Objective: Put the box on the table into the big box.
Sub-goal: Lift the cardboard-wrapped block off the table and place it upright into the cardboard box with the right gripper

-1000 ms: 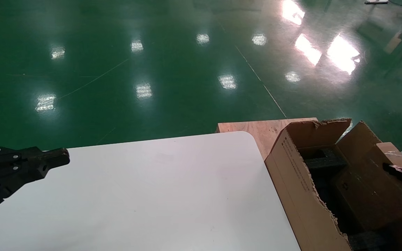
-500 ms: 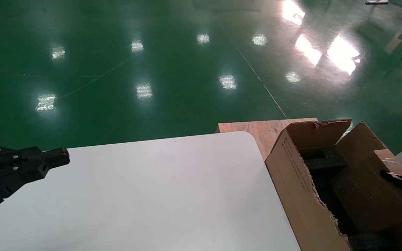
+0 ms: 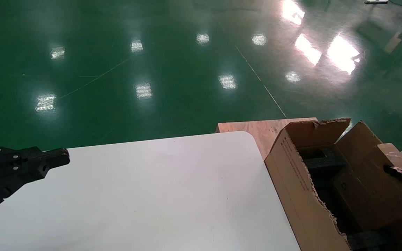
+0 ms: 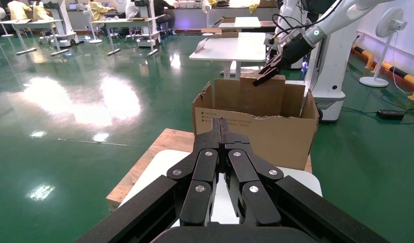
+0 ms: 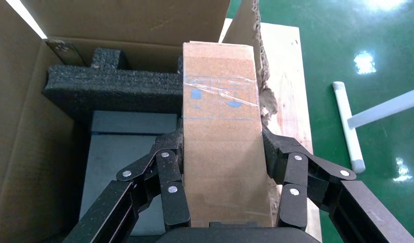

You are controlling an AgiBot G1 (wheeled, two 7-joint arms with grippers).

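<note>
The right end effector point(image 5: 222, 202) grips the box point(image 5: 221, 147) above the big box point(image 5: 23, 126). Lower it straight, away from the torn wall. The left end effector point(image 4: 224, 132) is closed, idle over the surface point(image 3: 145, 195).

White table point(image 3: 145, 195) with rounded corners, its visible surface bare, standing on a glossy green floor point(image 3: 152, 69). Beside its far right corner lies a pale plywood board point(image 3: 257, 129). The big box point(image 3: 291, 181), torn-edged, rests on that board, just beside the table's right edge.
</note>
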